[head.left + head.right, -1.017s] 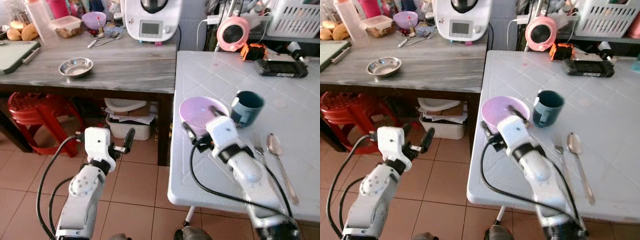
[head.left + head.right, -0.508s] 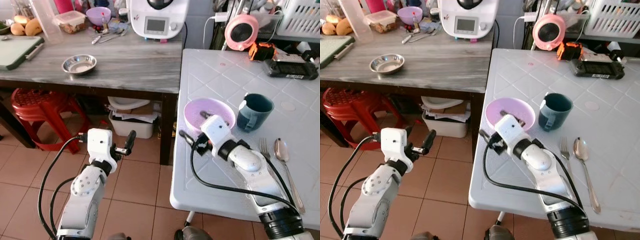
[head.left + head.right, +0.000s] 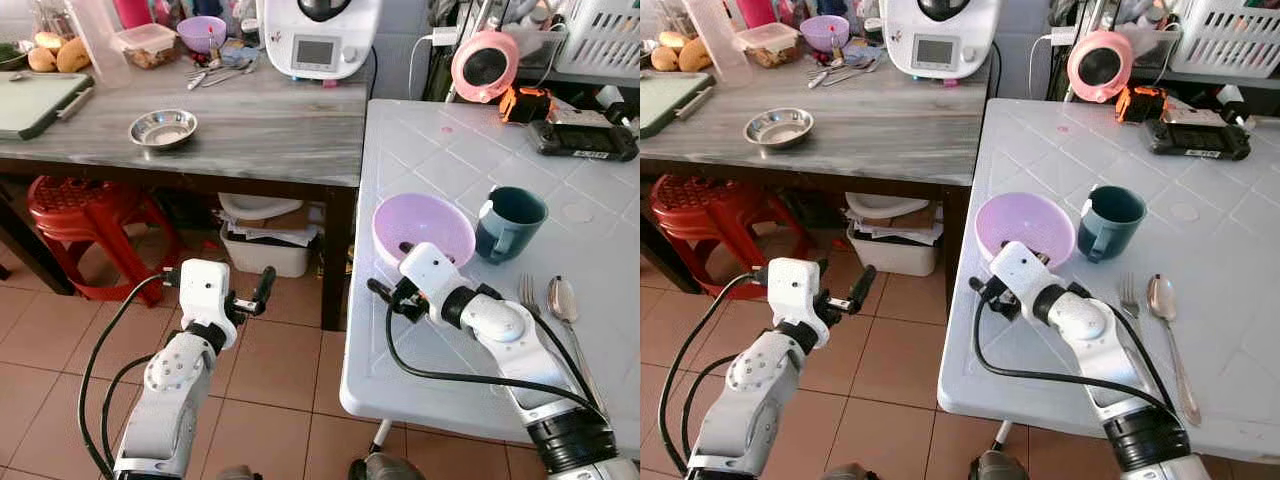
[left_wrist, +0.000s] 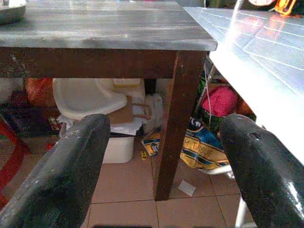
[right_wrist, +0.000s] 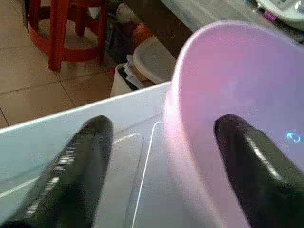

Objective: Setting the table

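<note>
A purple bowl [image 3: 425, 222] sits on the white table [image 3: 600, 190], with a teal mug [image 3: 510, 222] just to its right. Further right, a fork [image 3: 530, 295] and a spoon [image 3: 565, 305] lie side by side. My right gripper [image 3: 393, 268] is open at the bowl's near rim. The right wrist view has one finger [image 5: 80, 161] outside over the table and the other finger [image 5: 251, 156] inside the bowl [image 5: 228, 85]. My left gripper [image 3: 218, 288] hangs open over the tiled floor, left of the table, holding nothing.
A grey wooden counter [image 3: 250, 130] adjoins the table's left side, carrying a steel bowl [image 3: 163, 128] and a white kitchen appliance [image 3: 318, 35]. Below it are a red stool [image 3: 80, 215] and white tubs [image 3: 260, 225]. A pink fan [image 3: 485, 62] and a black device [image 3: 582, 140] sit at the table's back.
My right gripper has come down at the bowl's near rim, so more of the bowl is exposed. The left arm has barely moved; the camera shifted slightly.
</note>
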